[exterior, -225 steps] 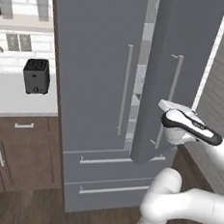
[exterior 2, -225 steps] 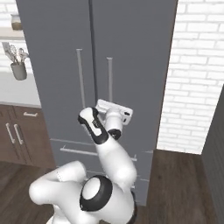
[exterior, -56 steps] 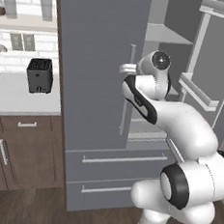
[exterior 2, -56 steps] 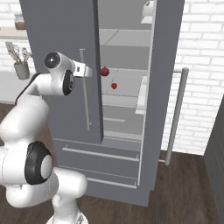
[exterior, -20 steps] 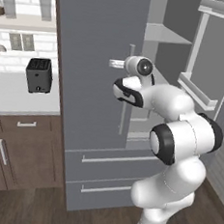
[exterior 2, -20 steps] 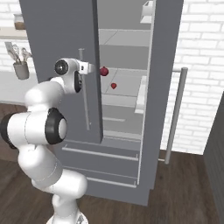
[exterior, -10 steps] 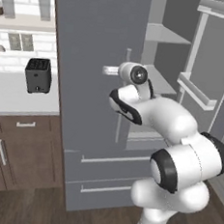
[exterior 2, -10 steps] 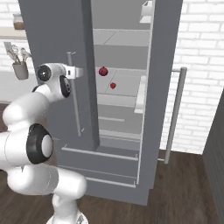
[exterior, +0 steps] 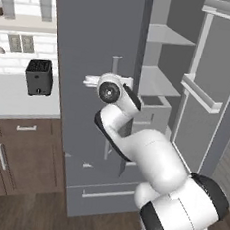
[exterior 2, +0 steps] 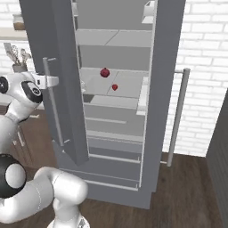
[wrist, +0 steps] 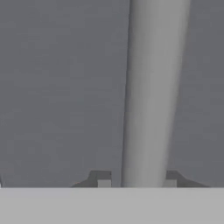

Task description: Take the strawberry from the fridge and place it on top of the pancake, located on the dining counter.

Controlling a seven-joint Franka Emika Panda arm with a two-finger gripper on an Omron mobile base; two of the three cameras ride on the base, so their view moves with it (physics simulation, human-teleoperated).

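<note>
While both fridge doors stand swung outward, the gripper sits at the long thin handle of the left door. Seen from the hand camera, that pale handle runs straight up between the two dark fingertips, one close on each side of it, so the jaws stand narrow around the bar; whether the pads actually press on it cannot be told. From the right base camera the white hand reaches across to the same handle at about mid-height of the door.

Inside the fridge, the strawberry lies on a pale grey middle shelf, a tiny bright red berry. Just beside it, further back and to the left, rests a larger dark red fruit with a small stem; the two do not touch. Below that shelf are pale drawers and, at the bottom, the fridge's outer drawers. The right door hangs open with its own vertical handle towards the white brick wall.

From the left base camera, a dark toaster stands on the white surface over brown cabinets, left of the fridge. From the right base camera, a holder of utensils shows behind the arm. No brand, label or writing can be read anywhere on the fridge or the things around it.
</note>
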